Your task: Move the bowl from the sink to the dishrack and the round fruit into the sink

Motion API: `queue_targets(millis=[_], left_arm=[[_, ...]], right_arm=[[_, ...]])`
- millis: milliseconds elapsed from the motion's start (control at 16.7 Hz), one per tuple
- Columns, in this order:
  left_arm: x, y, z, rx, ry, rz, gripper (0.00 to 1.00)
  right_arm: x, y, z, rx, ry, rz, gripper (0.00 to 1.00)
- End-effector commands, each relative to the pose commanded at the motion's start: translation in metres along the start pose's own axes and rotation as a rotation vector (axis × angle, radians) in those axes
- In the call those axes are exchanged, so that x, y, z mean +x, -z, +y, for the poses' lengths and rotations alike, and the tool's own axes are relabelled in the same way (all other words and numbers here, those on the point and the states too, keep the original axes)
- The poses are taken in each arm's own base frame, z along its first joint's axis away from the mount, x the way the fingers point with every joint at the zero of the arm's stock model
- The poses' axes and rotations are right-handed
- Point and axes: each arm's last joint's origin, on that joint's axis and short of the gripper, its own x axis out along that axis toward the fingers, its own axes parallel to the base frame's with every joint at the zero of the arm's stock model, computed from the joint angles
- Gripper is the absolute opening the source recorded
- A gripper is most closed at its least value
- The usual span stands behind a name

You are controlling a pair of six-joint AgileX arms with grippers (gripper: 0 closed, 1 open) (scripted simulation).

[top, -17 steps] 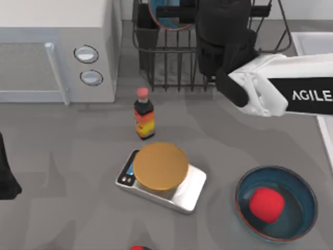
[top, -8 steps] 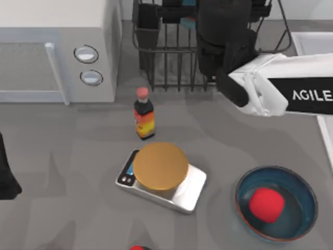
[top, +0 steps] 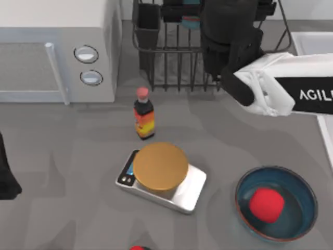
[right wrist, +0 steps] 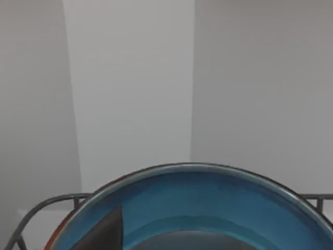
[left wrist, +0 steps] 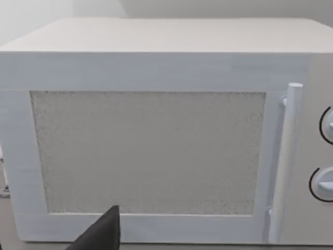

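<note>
Okay, nearest first: the round fruit (top: 267,204) lies in a second blue bowl (top: 302,187) at the table's near right corner, not in the sink, so that half of the task is not yet done. Just left of it is a kitchen scale (top: 192,187) with a tan round platter, and behind that a red-capped sauce bottle (top: 144,119); neither is part of the task. The left arm (top: 5,177) is parked at the left edge, facing the microwave (left wrist: 151,151).

Farther back, the right gripper (top: 223,26) hangs over the dishrack (top: 171,67), near its back. The bowl (right wrist: 208,203) is right under the wrist camera, rack wires showing either side of it, and a sliver of teal (top: 190,22) shows among the prongs in the top view. So the bowl looks to be at or in the rack. Whether the right gripper is clamped on it or has let go, I cannot tell.

The sink (top: 312,41) is at the far right. Judged progress: the bowl move is nearly or just finished; moving the fruit into the sink is all left.
</note>
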Motion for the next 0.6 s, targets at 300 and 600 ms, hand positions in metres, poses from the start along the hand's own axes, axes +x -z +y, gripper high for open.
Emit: queue_targets(millis=[300, 600], left_arm=[[0.0, 0.0, 0.0, 0.0, 0.0, 0.0, 1.0], [0.0, 0.0, 0.0, 0.0, 0.0, 0.0, 1.0]], right_arm=[[-0.028, -0.043, -0.059, -0.001, 0.0, -0.002, 1.0], [-0.107, -0.085, -0.153, 0.011, 0.0, -0.035, 1.0]])
